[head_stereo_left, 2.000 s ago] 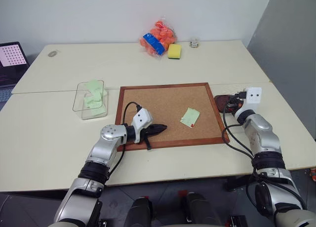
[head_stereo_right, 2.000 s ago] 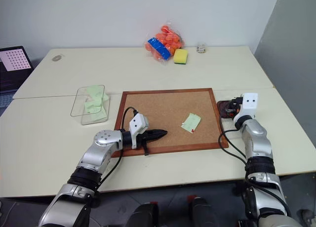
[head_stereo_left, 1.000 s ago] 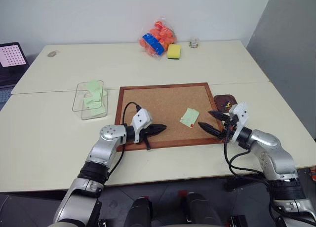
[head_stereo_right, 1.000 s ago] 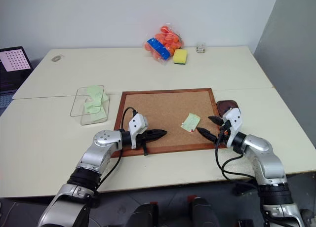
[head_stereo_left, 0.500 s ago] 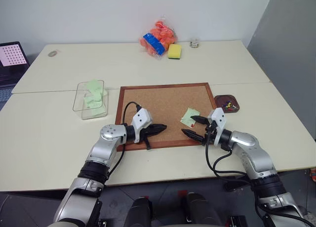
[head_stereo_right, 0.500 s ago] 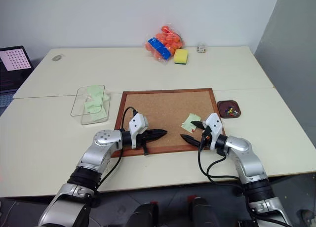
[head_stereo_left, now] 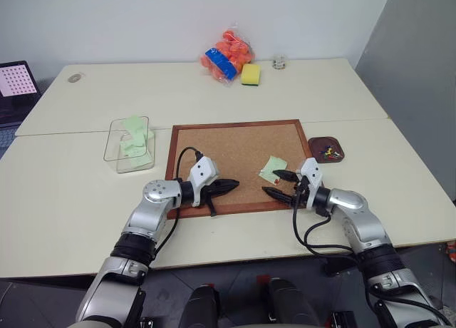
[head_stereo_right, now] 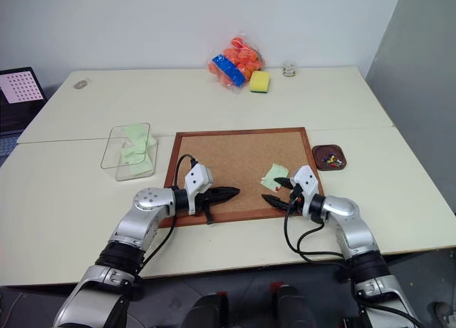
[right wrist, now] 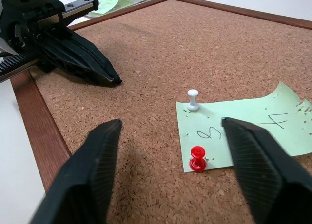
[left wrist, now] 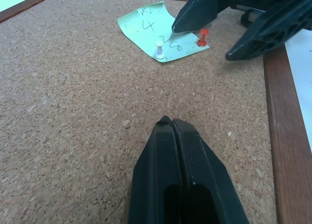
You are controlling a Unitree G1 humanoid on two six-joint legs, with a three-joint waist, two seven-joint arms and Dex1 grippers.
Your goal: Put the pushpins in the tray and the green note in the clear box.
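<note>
Green note [right wrist: 246, 129] flat on corkboard [head_stereo_left: 228, 146], red pin [right wrist: 197, 158] and white pin [right wrist: 193, 99] upright; right gripper [right wrist: 168, 146] open around red pin, holding nothing; left gripper [left wrist: 170, 131] closed, empty

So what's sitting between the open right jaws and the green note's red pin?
Nothing but bare corkboard. In the right wrist view the red pin stands in the note, just ahead of the right gripper.

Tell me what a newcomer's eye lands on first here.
The green note, pinned to the corkboard by a white pushpin and a red pushpin, with the open right gripper straddling the red one. Next, the shut left gripper resting on the board's near-left part.
</note>
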